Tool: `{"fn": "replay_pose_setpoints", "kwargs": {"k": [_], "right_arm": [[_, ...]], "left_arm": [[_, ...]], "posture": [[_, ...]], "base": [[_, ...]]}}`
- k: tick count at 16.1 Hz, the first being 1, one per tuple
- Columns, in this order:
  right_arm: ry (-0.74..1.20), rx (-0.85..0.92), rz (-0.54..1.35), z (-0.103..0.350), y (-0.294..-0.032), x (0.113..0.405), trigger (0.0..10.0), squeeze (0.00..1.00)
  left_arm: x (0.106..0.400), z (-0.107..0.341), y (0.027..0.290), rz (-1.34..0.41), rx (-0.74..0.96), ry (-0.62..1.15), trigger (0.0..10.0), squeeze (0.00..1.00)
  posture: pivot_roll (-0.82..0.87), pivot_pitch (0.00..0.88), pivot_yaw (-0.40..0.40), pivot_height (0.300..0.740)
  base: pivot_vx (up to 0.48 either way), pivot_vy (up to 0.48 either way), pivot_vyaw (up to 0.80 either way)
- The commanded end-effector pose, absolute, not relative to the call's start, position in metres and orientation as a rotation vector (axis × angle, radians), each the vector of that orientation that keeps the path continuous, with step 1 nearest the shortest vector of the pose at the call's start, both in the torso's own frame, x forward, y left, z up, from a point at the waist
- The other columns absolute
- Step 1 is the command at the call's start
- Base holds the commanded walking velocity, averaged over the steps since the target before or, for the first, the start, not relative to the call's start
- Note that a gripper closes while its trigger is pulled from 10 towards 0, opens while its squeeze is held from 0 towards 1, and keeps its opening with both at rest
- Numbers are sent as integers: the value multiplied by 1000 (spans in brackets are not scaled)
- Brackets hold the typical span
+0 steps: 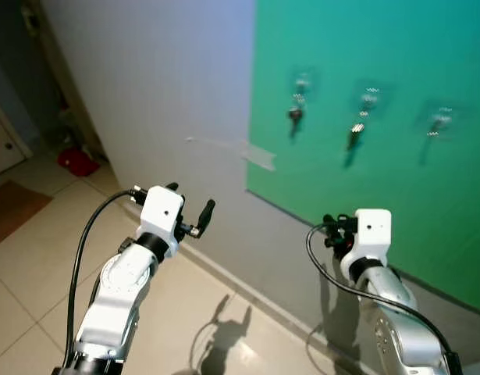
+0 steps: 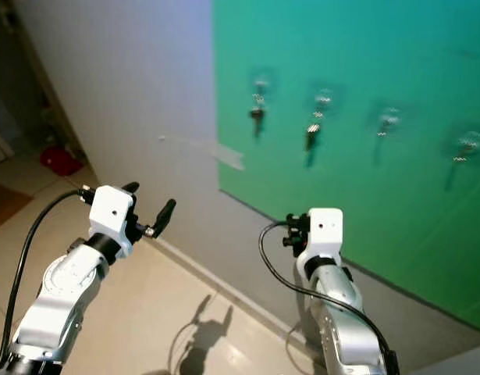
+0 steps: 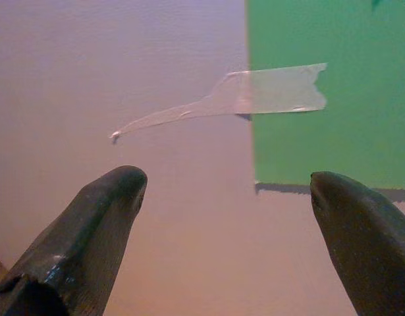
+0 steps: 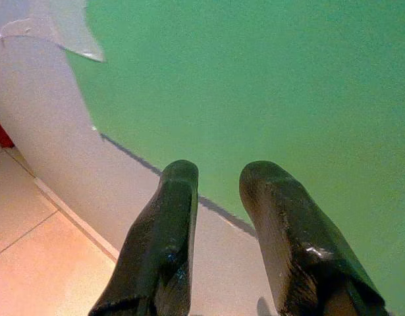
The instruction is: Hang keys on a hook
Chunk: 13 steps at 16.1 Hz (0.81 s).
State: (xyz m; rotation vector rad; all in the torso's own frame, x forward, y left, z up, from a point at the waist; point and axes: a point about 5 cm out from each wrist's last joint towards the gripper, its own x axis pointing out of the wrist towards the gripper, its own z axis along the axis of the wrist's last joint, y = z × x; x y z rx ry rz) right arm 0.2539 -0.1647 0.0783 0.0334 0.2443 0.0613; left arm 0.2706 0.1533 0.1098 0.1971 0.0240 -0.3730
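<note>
Green panel [image 1: 396, 70] fixed to a pale wall [image 1: 161, 86], its left edge held by a strip of clear tape [image 3: 268, 92]. Small hooks [image 1: 369, 98] run in a row across the panel; two sets of keys [image 1: 295, 117] hang from the two leftmost, apart from one another. Left gripper [image 3: 228, 217] is raised before the wall beside the panel's edge, fingers spread wide and holding nothing. Right gripper [image 4: 218, 197] faces the panel's lower part, fingers parted narrowly, nothing between them. Tiled floor [image 1: 37, 258] below.

Matt green sheet [image 1: 396, 187] (clear glossy tape [image 3: 268, 92] at its edge), metal keys [image 1: 296, 117], glossy floor tiles [image 1: 37, 258].
</note>
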Motion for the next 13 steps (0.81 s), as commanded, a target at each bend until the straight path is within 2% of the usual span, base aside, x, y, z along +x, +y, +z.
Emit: {"fn": "replay_pose_setpoints", "kwargs": {"k": [1,11,13], "right_arm": [[237,28,50,80,-167,254,10000,0],[220,-5,47,86,-169,256,10000,0],[210,9,39,88,-170,257,10000,0]], "left_arm": [[271,108,154,-364,212,31,10000,0],[278,112,149,-363,207,7,10000,0],[278,113,150,-358,206,3,10000,0]], "posture": [[-26,0,-6,740],[-40,0,-6,740],[-41,0,-8,740]], "base": [[0,375,0],[0,415,0],[0,437,-734]]}}
